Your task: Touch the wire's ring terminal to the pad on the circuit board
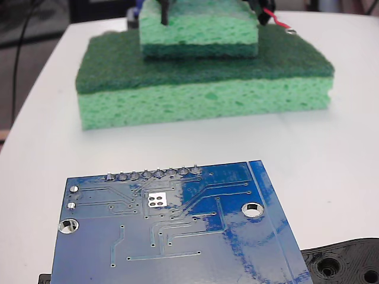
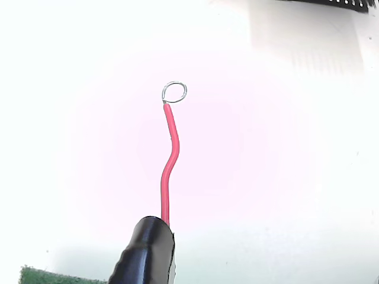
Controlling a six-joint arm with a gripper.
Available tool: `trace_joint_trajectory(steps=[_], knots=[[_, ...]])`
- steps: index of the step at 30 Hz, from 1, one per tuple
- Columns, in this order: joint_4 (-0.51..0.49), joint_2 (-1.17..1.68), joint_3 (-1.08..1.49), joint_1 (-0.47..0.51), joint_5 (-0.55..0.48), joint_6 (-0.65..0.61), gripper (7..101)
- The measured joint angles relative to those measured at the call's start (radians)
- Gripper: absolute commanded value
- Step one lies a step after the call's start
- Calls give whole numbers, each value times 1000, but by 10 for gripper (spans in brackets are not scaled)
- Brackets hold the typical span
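Observation:
The blue circuit board (image 1: 177, 236) lies flat at the front of the fixed view, its row of solder pins along the far edge. The pad (image 1: 157, 199), a small silver square with four dark dots, sits just below that row. Far behind it, at the top edge, my gripper (image 1: 259, 8) shows only as dark parts above the sponges. It is shut on the wire (image 1: 276, 19), which slants down to the right. In the wrist view the red wire (image 2: 168, 171) rises from my gripper's black fingertips (image 2: 145, 251) to the ring terminal (image 2: 174, 91), which hangs over bare white table.
Two green sponges (image 1: 201, 83) are stacked between the gripper and the board, the smaller one (image 1: 198, 32) on top. A black plastic part with holes (image 1: 346, 263) lies at the board's right corner. A dark toothed edge (image 2: 323, 2) shows at the top right of the wrist view.

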Motion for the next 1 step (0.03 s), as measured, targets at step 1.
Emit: trace_joint_trajectory(steps=[1], knots=[[0,0,0,0,0,0,1003]])
